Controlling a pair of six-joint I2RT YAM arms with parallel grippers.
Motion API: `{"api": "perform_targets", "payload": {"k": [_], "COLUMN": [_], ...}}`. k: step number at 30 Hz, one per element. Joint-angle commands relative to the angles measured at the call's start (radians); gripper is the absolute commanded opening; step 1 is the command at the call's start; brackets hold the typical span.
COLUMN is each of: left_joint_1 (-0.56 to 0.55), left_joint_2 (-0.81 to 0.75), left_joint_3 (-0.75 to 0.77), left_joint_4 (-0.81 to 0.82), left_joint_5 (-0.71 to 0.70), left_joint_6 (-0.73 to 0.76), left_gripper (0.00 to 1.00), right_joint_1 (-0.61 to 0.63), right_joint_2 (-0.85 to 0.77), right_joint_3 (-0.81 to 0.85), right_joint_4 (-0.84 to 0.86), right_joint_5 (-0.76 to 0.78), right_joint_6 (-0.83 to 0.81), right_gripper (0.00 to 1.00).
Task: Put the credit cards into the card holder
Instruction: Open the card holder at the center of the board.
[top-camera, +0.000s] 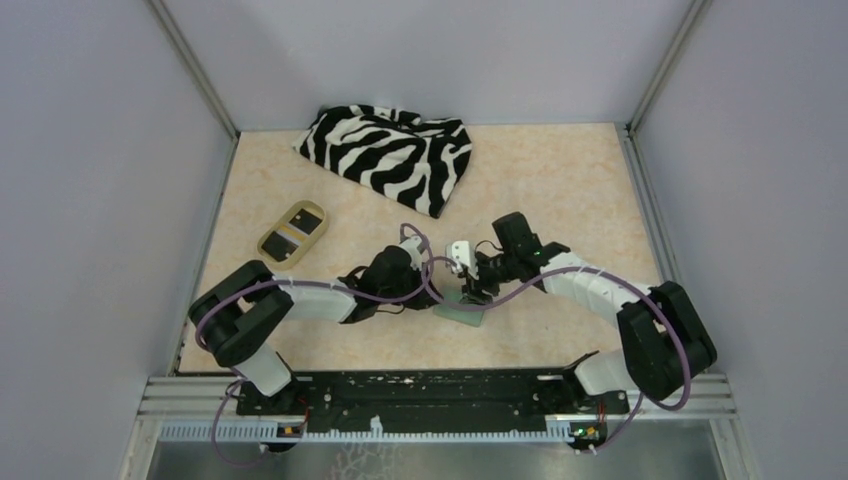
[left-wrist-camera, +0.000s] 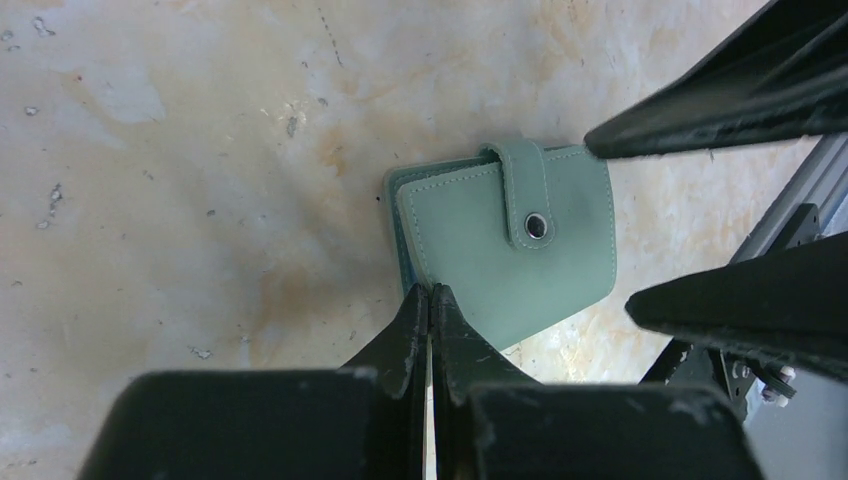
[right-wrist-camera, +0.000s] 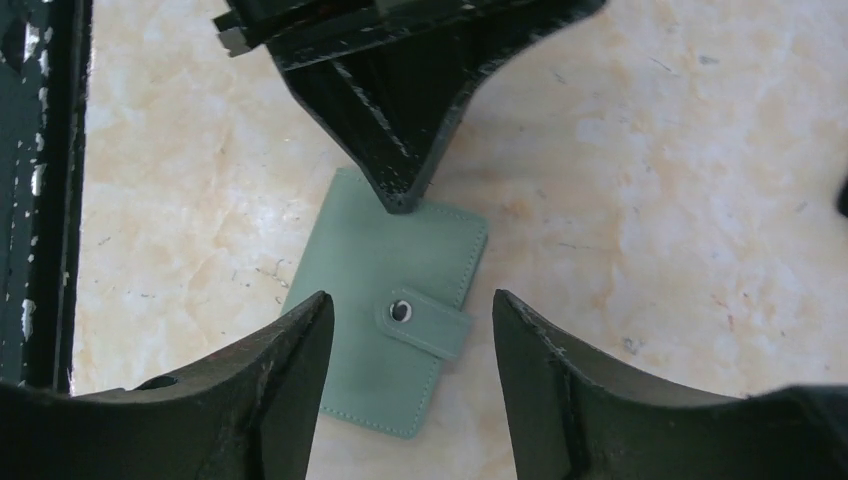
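The sage-green card holder (top-camera: 462, 313) lies closed on the table, its tab snapped shut; it also shows in the left wrist view (left-wrist-camera: 500, 250) and the right wrist view (right-wrist-camera: 385, 310). My left gripper (left-wrist-camera: 430, 292) is shut and empty, its tips touching the holder's edge; it shows in the top view (top-camera: 443, 295) and the right wrist view (right-wrist-camera: 400, 200). My right gripper (right-wrist-camera: 412, 320) is open just above the holder, with the tab between its fingers; it shows in the top view (top-camera: 474, 292). Dark credit cards (top-camera: 290, 238) lie in a tan oval dish at the left.
The tan oval dish (top-camera: 310, 211) sits at the left middle of the table. A zebra-striped cloth (top-camera: 390, 155) lies bunched at the back. Grey walls close in three sides. The black base rail (top-camera: 430, 390) runs along the near edge.
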Motion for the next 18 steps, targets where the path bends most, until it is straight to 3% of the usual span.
{"api": "perform_targets", "payload": {"k": [1,18], "left_joint_1": [-0.008,-0.008], "left_joint_2": [0.025,0.012], "left_joint_3": [0.008,-0.016], "left_joint_4": [-0.003,0.010], "left_joint_5": [0.043,0.042], "left_joint_6": [-0.017,-0.029], "left_gripper": [0.00,0.00], "right_joint_1": [0.049,0.096], "right_joint_2": [0.027,0.123], "right_joint_3": [0.030,0.062], "right_joint_4": [-0.052,-0.044], "right_joint_5": [-0.024,0.169], "right_joint_6": [-0.136,-0.071], "right_gripper": [0.59,0.40]}}
